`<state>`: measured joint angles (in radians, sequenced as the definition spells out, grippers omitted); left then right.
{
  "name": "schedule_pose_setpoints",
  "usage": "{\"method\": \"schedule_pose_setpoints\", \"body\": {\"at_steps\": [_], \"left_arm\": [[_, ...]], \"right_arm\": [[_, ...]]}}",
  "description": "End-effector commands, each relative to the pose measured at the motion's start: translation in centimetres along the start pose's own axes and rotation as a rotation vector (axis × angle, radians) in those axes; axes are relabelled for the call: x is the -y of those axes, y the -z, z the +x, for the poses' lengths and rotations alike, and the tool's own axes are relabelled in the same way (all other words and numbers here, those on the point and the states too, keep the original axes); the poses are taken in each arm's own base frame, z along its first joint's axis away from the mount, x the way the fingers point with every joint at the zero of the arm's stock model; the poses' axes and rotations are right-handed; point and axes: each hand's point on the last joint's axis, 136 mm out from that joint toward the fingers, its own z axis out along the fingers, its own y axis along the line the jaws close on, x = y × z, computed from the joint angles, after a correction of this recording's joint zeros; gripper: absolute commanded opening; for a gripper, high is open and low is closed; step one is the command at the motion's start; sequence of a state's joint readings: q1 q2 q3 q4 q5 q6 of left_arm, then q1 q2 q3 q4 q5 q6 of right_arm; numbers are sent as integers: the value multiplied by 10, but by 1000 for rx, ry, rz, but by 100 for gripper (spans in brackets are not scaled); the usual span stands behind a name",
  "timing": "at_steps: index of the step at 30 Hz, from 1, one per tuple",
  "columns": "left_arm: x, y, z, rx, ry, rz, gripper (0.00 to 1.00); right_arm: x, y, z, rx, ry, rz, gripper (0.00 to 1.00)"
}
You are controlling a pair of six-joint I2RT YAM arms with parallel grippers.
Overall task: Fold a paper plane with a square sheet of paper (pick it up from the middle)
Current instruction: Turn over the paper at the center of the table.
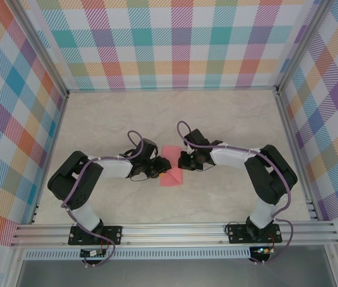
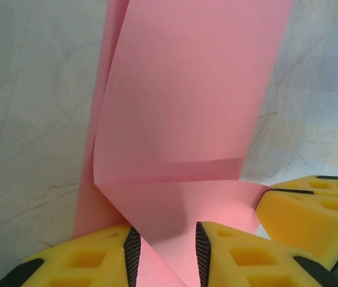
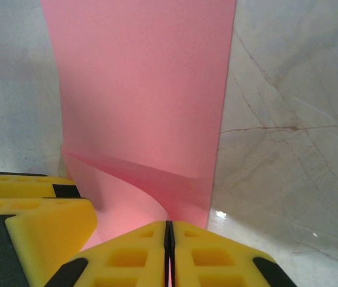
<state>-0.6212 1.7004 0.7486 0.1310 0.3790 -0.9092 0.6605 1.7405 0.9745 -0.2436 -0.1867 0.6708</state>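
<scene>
Thin salmon-pink square sheet of paper (image 1: 170, 173), creased and partly lifted, sits mid pale marbled worktop (image 1: 228, 119) between the arms. The right pincer (image 3: 169, 239) is clenched on its raised edge. The left pincer (image 2: 166, 245) stands parted, with the sheet running between its yellow fingers (image 2: 228, 251).

Top view: my left arm (image 1: 76, 179) and right arm (image 1: 270, 173) rise from the bottom edge, elbows outward, wrists converging at frame centre. Left gripper (image 2: 167, 251), bottom centre of its wrist view: jaws apart. Right gripper (image 3: 169, 239), bottom centre of its wrist view: jaws pressed together, pinching the square sheet of paper (image 3: 145, 89).
</scene>
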Motion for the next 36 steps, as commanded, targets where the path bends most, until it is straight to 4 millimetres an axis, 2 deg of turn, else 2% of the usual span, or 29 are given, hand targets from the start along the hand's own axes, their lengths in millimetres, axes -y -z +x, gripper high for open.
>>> {"method": "schedule_pose_setpoints", "body": {"at_steps": [1,12,18,21,24,29,31,32,36], "left_arm": [[11,-5,-2,-6,-7,36,30],[22,-3,-8,20,-32,78,24],[19,-6,-8,17,-34,70,15],[21,-5,-9,20,-46,68,9],[23,2,-11,33,-76,48,5],[29,30,-15,63,-182,-32,2],[31,46,-18,82,-236,-88,2],[32,55,-20,97,-267,-118,2],[25,100,-31,165,-372,-302,1]], "right_arm": [[6,-2,2,-2,-15,5,11],[10,5,1,13,-29,24,16],[14,15,-1,41,-31,55,24],[15,28,-4,79,-24,76,39],[19,47,-9,138,-14,116,59],[31,83,-20,263,11,211,89],[36,95,-24,309,15,239,97],[38,101,-26,332,18,249,100],[45,120,-31,403,12,278,100]]}}
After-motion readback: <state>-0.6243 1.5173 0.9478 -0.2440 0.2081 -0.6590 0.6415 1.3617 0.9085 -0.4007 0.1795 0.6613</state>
